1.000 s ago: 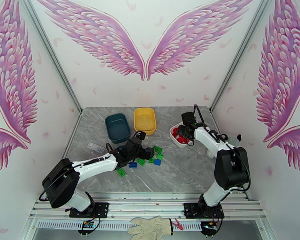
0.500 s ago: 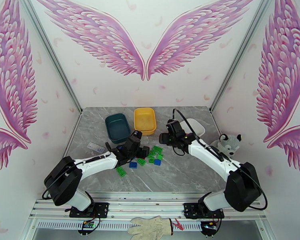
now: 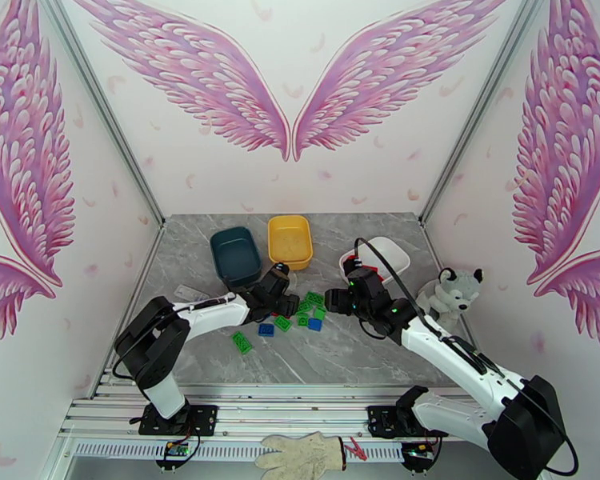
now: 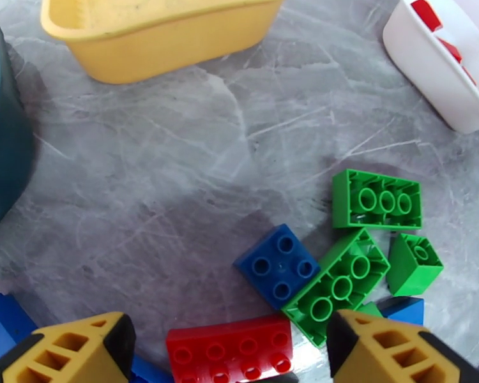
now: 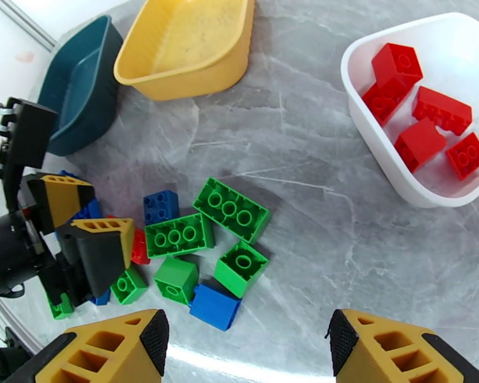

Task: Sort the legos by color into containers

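A dark teal tub (image 3: pixel 236 255), a yellow tub (image 3: pixel 290 239) and a white tub (image 3: pixel 388 254) are resting at the back of the grey table (image 3: pixel 332 355); green and blue legos (image 3: pixel 308 312) are being flanked by the left gripper (image 3: pixel 290 303) and right gripper (image 3: pixel 327 302), both being held low; a plush husky (image 3: pixel 452 291) is being propped near the right wall.

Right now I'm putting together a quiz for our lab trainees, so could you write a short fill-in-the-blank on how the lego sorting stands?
1. The white tub holds only ___ bricks.
2. The yellow tub is ___.
3. The teal tub stands right beside the ___ tub.
4. The left gripper stands open around a loose ___ brick.

Missing words: red; empty; yellow; red.
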